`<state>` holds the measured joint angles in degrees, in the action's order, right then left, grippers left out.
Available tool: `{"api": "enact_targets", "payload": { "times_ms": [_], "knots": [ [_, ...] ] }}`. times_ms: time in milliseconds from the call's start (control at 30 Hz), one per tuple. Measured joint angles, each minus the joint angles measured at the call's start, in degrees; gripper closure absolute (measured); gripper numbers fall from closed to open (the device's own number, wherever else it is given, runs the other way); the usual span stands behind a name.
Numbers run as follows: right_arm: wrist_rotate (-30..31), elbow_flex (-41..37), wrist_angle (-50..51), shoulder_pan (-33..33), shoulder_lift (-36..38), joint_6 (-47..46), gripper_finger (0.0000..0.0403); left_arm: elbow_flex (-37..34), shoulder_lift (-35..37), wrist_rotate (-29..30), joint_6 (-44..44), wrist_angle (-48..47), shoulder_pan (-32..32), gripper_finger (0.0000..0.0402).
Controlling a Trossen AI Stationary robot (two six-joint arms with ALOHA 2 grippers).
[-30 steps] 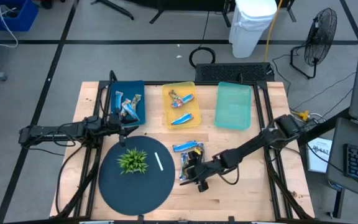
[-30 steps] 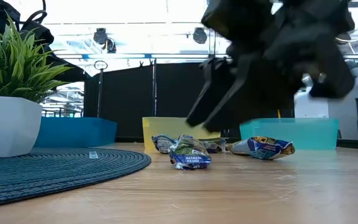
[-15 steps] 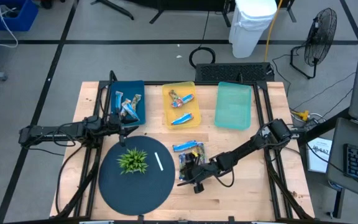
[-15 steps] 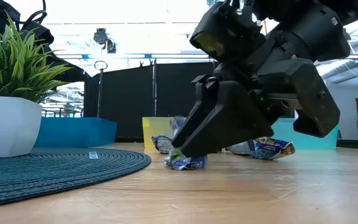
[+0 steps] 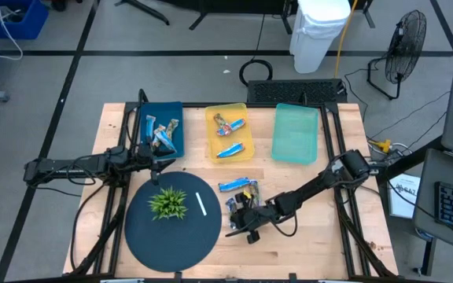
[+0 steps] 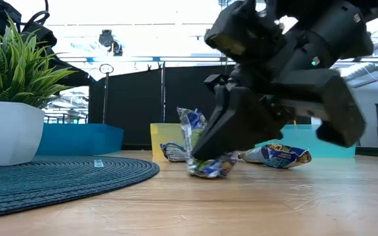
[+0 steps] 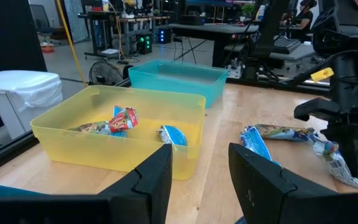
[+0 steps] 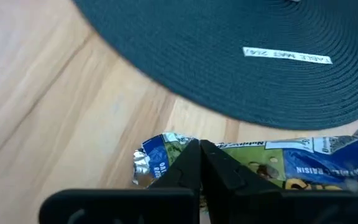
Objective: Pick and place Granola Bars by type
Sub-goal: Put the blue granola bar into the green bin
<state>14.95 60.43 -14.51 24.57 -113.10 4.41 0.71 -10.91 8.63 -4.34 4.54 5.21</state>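
While the right gripper (image 5: 238,222) presses down near the counter's (image 5: 305,251) front, its jaws are closed on a blue-and-green granola bar (image 6: 205,164) beside the round dark mat (image 5: 171,228) carrying a potted plant (image 5: 167,203). Two more bars (image 5: 238,187) lie just beyond. Farther back, the left gripper (image 5: 157,159), jaws parted and empty, hovers by the blue bin (image 5: 175,114) of bars, beside the yellow bin (image 5: 246,149) of bars and the teal bin (image 5: 296,134).

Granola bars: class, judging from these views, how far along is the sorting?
Done: bars lie in the blue tray and the yellow tray. In hand: the right gripper is shut on a blue-green bar on the table. Left: that bar, two other loose bars; the teal tray looks empty.
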Motion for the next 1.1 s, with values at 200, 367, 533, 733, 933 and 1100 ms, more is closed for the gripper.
{"api": "enact_targets", "payload": {
  "times_ms": [200, 367, 533, 733, 933, 1100],
  "knots": [
    [1.65, -0.09, 0.61, 0.82, 3.83, 3.12, 0.0403, 0.0, 0.01, -0.01, 0.0, 0.0, 0.0, 0.024],
    [7.27, -0.07, 0.67, 1.42, 5.22, 3.82, 0.0403, 0.0, -0.01, -0.01, 0.0, 0.0, 0.0, 0.024],
    [7.3, -0.04, 5.2, 0.92, 5.71, 3.91, 0.0402, 0.0, 0.0, -0.01, 0.0, 0.0, 0.0, 0.024],
    [7.39, -0.05, 14.37, 0.9, 5.7, 3.56, 0.0333, 0.0, -0.01, -0.01, 0.0, -0.01, 0.0, 0.024],
    [6.29, -0.95, 15.23, 1.6, 5.7, 1.94, 0.0215, 0.0, -0.01, -0.01, 0.0, 0.0, 0.0, 0.024],
    [11.29, -3.26, 8.89, 2.26, 5.7, 2.21, 0.0149, 0.0, 0.0, 0.01, 0.0, 0.0, 0.0, 0.024]
  ]
}}
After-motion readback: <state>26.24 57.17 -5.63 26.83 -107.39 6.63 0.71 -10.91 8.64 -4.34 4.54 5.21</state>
